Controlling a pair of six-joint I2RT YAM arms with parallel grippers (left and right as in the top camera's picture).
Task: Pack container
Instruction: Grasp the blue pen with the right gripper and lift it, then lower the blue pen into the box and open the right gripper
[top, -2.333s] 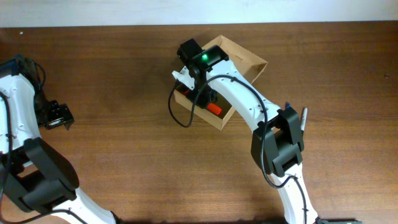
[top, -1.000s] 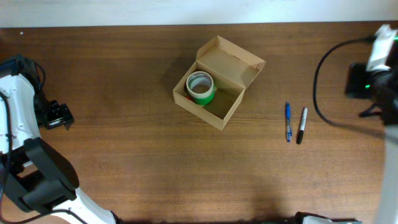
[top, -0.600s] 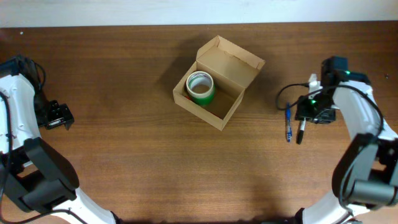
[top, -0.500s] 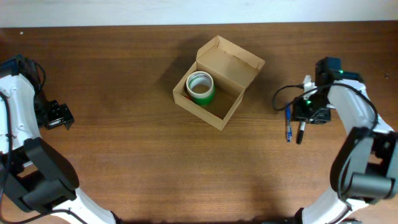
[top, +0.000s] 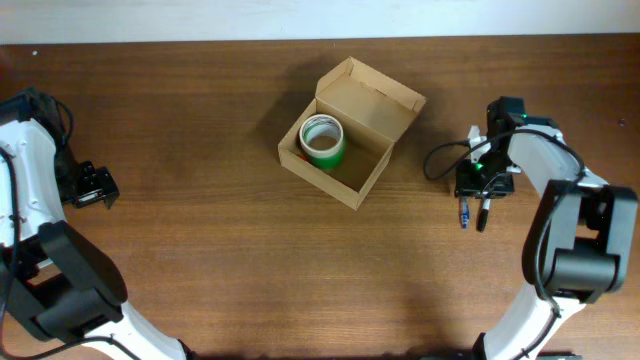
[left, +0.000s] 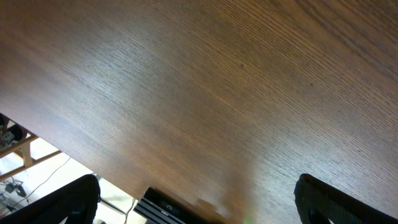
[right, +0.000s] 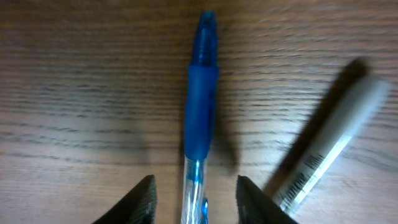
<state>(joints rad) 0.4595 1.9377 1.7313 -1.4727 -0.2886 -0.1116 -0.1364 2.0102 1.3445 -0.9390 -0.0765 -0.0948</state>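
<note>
The container (top: 372, 168) is an open tan cardboard box at the table's middle, lid flap raised at the back. A green tape roll (top: 322, 140) lies inside at its left end. My right gripper (top: 472, 190) is over a blue pen (top: 463, 211) right of the box. In the right wrist view the gripper (right: 194, 196) is open, its two fingers either side of the blue pen (right: 199, 112) without touching it. A black-and-grey marker (right: 329, 146) lies just right of the pen. My left gripper (top: 92, 187) is open and empty at the far left.
The marker (top: 484, 215) lies parallel to the pen in the overhead view. The left wrist view shows bare wood (left: 205, 93) and the table's edge (left: 74, 158).
My right arm left the box with the green tape roll lying inside, swung out to the right, then came down over the blue pen. The left arm has not moved.
</note>
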